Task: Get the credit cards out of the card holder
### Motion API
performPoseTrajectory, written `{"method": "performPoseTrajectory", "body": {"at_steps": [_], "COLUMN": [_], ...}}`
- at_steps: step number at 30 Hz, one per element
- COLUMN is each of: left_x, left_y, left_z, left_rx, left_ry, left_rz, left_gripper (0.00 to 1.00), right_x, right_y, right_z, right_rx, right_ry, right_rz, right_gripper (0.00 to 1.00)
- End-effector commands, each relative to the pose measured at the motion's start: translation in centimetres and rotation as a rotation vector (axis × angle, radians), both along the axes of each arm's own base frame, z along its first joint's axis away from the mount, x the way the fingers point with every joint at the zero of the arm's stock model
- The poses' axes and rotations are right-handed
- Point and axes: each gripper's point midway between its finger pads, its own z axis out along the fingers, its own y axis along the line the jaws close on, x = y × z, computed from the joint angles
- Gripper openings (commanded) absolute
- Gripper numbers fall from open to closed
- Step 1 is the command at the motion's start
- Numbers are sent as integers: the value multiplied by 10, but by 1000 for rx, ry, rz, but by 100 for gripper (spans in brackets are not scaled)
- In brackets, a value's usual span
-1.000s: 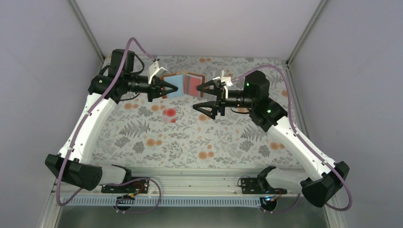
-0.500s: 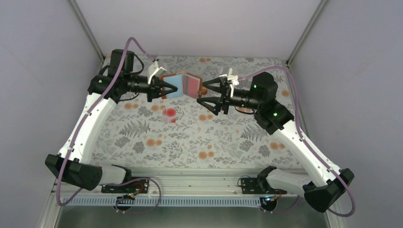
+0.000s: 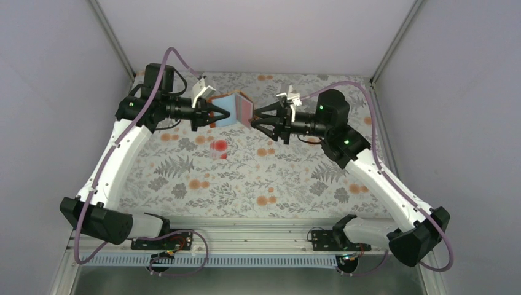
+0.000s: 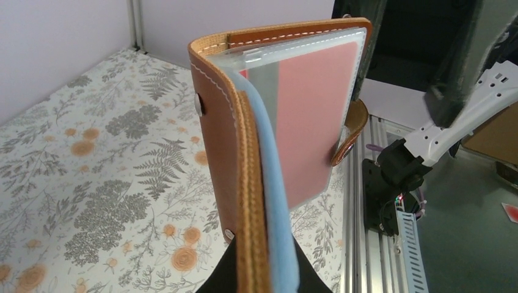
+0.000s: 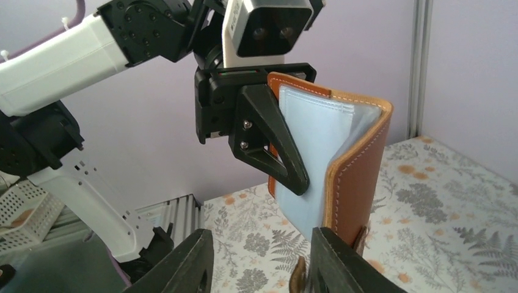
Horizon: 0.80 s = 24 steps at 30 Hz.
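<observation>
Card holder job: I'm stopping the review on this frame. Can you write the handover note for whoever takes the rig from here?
Grippers: the left gripper is shut on the card holder, holding it upright and part-open above the table. The right gripper has its jaws apart at the holder's free cover and grips nothing that I can see.
Cards: the pale card with red blotches lies on the table, nearer the arm bases. The red card sits inside a clear sleeve.
Done: one card is out.
Left: draw out the red card and set it down.
</observation>
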Motion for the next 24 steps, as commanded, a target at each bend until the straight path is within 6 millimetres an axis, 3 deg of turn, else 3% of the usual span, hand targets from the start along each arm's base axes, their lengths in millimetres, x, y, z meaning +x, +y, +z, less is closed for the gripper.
{"method": "performPoseTrajectory", "body": {"at_steps": [1, 7, 13, 18, 22, 24], "left_x": [-12, -20, -30, -30, -31, -31], "left_y": [-5, -5, -6, -8, -9, -8], "left_z": [13, 15, 19, 17, 18, 19], "left_rx": [-54, -66, -84, -89, -90, -87], "left_ry": [-24, -34, -42, -37, -37, -45], "left_rz": [-67, -99, -140, -150, -154, -154], "left_gripper": [2, 2, 2, 2, 2, 3], "right_x": [7, 41, 59, 50, 43, 38], "right_y": [2, -2, -5, 7, 18, 17], "right_z": [6, -3, -8, -10, -13, -8], "right_rx": [0, -41, -66, -63, -73, -62], "right_ry": [-16, 25, 35, 36, 25, 9], "right_rz": [-35, -201, -292, -204, -155, -140], "right_gripper": [36, 13, 4, 10, 28, 32]}}
